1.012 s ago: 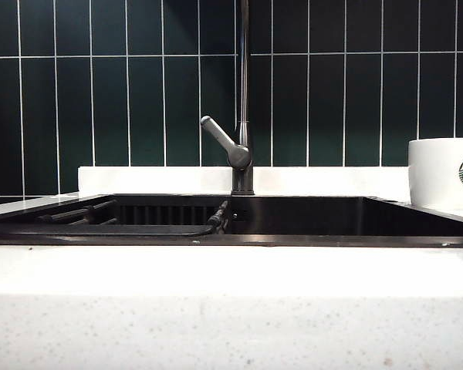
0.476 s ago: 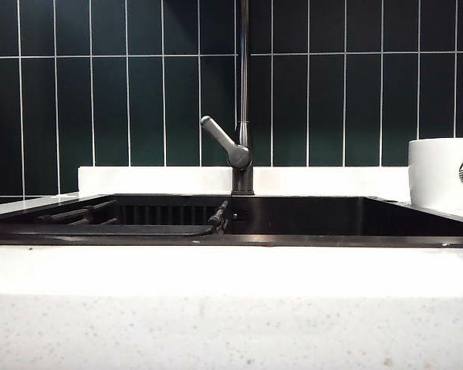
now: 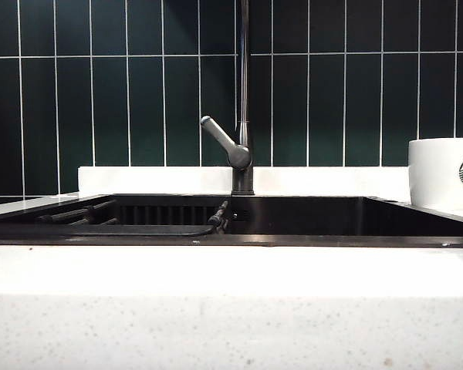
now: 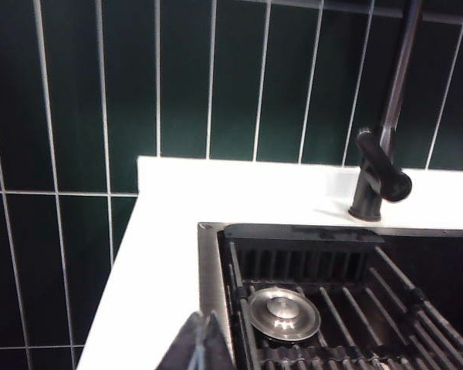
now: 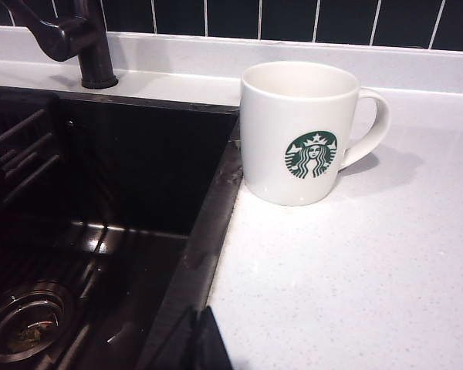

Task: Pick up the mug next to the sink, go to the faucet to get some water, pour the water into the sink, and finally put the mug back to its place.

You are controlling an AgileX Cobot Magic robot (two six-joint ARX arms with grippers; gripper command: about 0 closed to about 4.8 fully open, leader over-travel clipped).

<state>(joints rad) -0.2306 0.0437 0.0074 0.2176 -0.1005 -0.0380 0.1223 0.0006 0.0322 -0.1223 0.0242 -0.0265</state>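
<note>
Two grippers show only in their own wrist views; we find neither of them in the exterior view. Our left gripper (image 4: 204,343) has its dark fingertips pressed together and holds nothing, poised over the white speckled stone counter (image 4: 162,262) at the outer corner of the wide, near-black rectangular sink (image 4: 213,254). Below it in the basin we see a black ribbed rack (image 4: 355,308) with a round metal drain plug (image 4: 282,312) resting on it. Our right gripper (image 5: 197,343) is likewise pinched together and empty, hanging above the sink's thin metal rim where it meets the counter.

We see the white ceramic cylindrical mug with a green round siren logo (image 5: 305,131) standing upright on the counter, just beside the sink's edge, its handle turned away from the basin. In the exterior view the mug (image 3: 444,173) sits at the far right. Behind the sink's middle rises the tall slim dark metal faucet (image 3: 244,100), its grey lever angled up to the left, backed by dark green wall tiles (image 3: 139,92).
</note>
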